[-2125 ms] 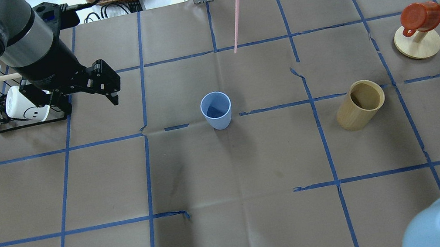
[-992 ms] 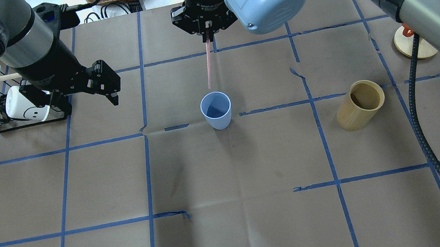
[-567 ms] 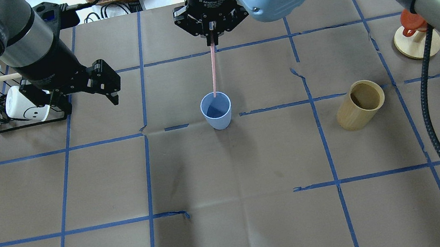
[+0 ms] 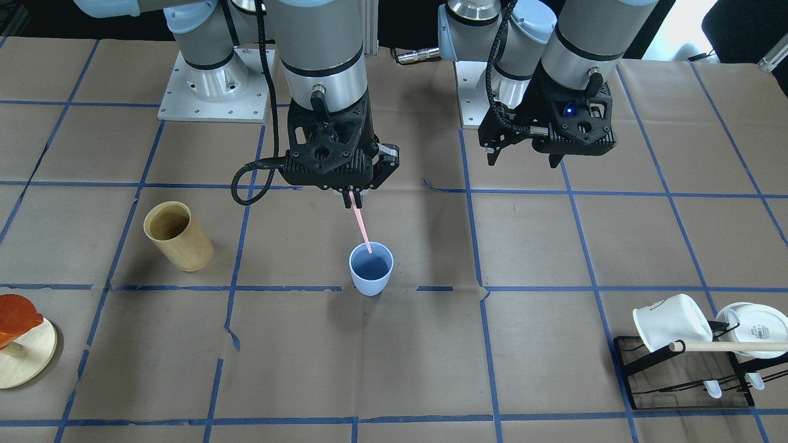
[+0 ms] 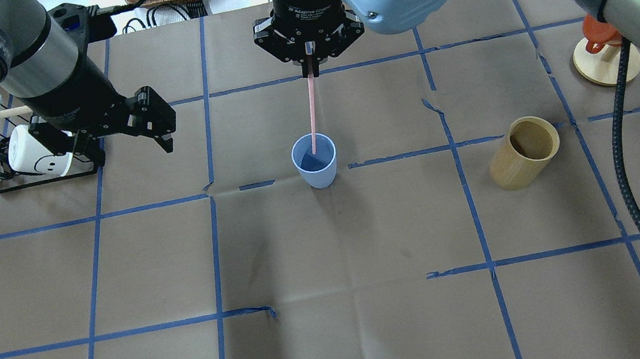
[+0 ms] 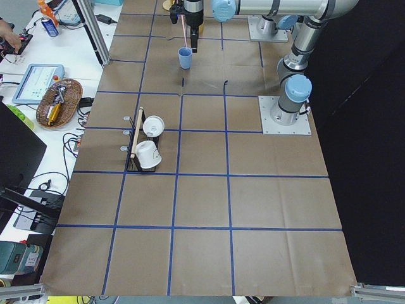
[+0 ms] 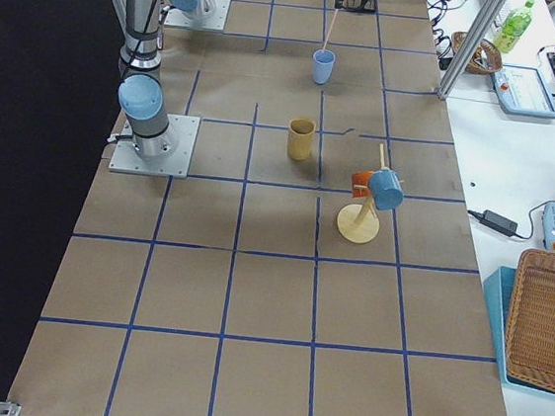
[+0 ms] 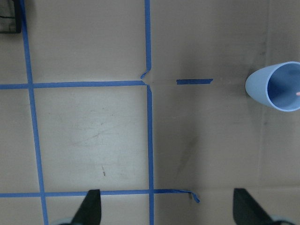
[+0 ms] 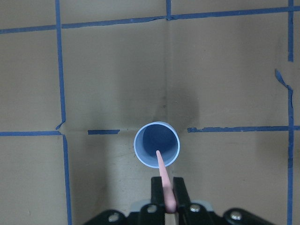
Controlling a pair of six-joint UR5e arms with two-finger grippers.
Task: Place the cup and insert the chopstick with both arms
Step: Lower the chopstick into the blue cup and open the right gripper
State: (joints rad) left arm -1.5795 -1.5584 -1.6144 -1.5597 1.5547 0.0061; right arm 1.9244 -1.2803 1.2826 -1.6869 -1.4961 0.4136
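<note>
The light blue cup [image 5: 315,167] stands upright mid-table; it also shows in the front view [image 4: 371,274] and both wrist views [image 9: 156,144] [image 8: 276,86]. My right gripper [image 5: 309,64] [image 4: 353,192] [image 9: 167,185] hangs above the cup's far side, shut on the top end of a pale pink chopstick [image 5: 312,110] [image 4: 361,229] [image 9: 165,180]. The chopstick points down and its tip is within the cup's mouth. My left gripper [image 5: 156,119] [image 4: 522,161] [image 8: 168,206] is open and empty, above the table to the cup's left.
A tan wooden cup [image 5: 523,154] [image 4: 178,237] stands right of the blue cup. A black rack with white mugs [image 5: 34,160] [image 4: 671,323] sits at far left. A round wooden stand [image 5: 606,57] with a red cup is at far right.
My right arm came in from the far edge with the chopstick, moved over the cup and lowered the tip into its mouth. The left arm and the cup have not moved.
</note>
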